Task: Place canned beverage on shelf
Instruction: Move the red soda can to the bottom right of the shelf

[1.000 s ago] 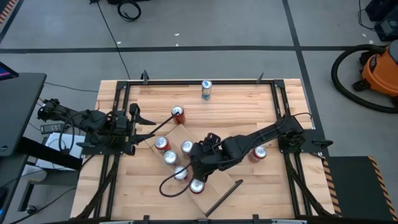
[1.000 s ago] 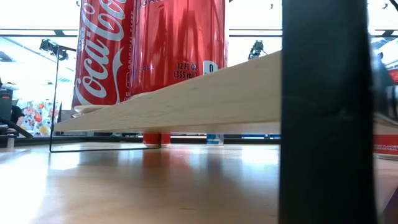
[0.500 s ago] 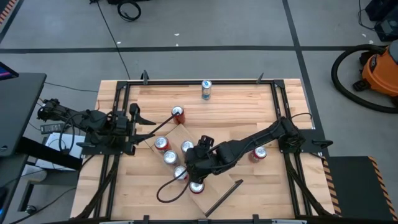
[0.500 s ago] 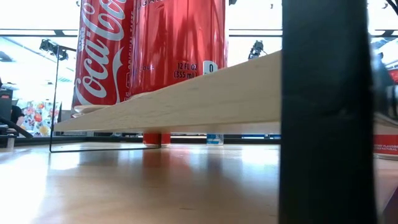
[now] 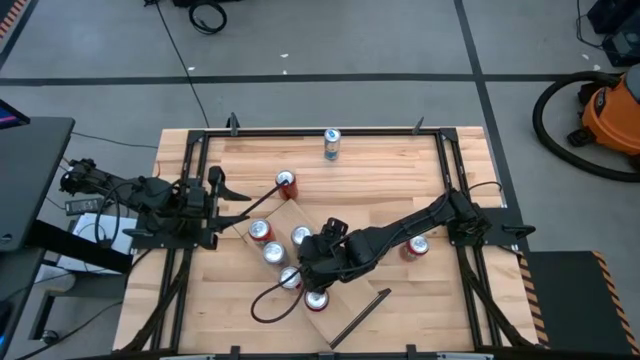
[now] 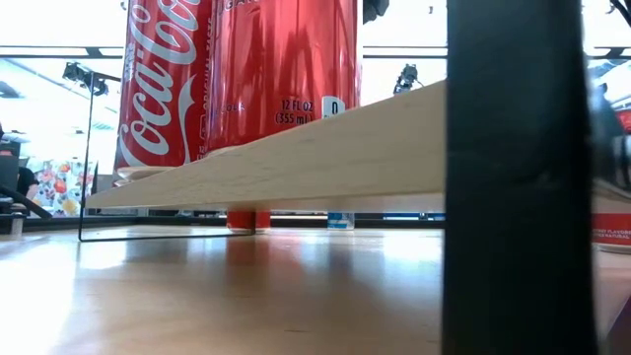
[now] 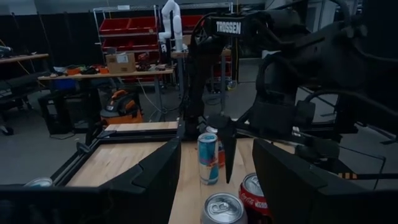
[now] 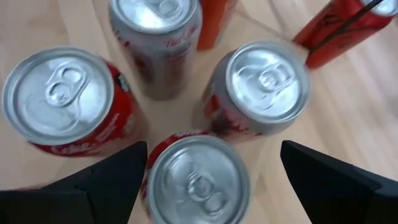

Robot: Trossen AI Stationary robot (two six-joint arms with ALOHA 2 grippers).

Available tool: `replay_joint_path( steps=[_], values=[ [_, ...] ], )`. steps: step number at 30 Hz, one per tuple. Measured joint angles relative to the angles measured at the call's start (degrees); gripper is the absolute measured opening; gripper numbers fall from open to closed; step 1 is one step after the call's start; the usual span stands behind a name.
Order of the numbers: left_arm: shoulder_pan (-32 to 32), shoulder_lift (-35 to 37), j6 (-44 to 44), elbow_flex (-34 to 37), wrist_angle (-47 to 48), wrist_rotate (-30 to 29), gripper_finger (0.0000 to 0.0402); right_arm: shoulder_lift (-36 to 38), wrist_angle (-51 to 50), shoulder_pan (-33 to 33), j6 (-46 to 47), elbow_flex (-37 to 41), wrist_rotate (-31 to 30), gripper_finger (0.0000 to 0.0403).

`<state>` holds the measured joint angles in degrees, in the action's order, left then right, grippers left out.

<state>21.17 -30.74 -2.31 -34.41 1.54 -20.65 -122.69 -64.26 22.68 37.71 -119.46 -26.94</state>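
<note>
Pale wood plank shelf (image 5: 300,260) with thin black metal rods at its short ends lying diagonally across the middle of the slatted wooden tabletop (image 5: 380,165), one end toward the near edge, the other pointing at the left-rear corner. Five red and silver aluminium cola cans standing on the shelf: one (image 5: 260,231) nearest the left end, then (image 5: 274,252), (image 5: 300,236), (image 5: 290,278), and the last (image 5: 316,298) nearest the near end. Sixth can, red, on the tabletop just beyond the shelf's far end. Seventh can, red, on the tabletop toward the right edge, beside the right arm. Slim blue-and-silver drink can (image 5: 331,143) upright near the rear edge, centre.

Right gripper (image 5: 312,272) above the shelf's can cluster, fingers spread wide, straddling the silver top of one can (image 8: 198,180) seen from directly above; contact with the can not discernible. No can lifted.

Left gripper (image 5: 228,200) parked at the left edge of the tabletop, fingers about half open, nothing between them.

Low view: shelf plank (image 6: 325,148) sloping, red cola cans (image 6: 237,74) standing on top.
</note>
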Motion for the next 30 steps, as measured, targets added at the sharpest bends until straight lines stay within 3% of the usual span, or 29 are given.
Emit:
replay_joint_path(
  steps=[14, 25, 30],
  values=[
    [0.0, 0.0, 0.2, 0.0, 0.0, 0.2, 0.021, 0.0, 2.7, -1.4, 4.2, 5.6, 6.1, 0.0379],
    [0.0, 0.0, 0.1, 0.0, 0.1, 0.2, 0.021, 0.1, 2.5, -3.1, 2.5, 5.7, 8.9, 0.0321],
    [0.0, 0.0, 0.1, 0.0, 0.3, 0.2, 0.021, 0.2, 0.5, -3.1, 2.2, 5.6, 10.1, 0.0325]
  ],
)
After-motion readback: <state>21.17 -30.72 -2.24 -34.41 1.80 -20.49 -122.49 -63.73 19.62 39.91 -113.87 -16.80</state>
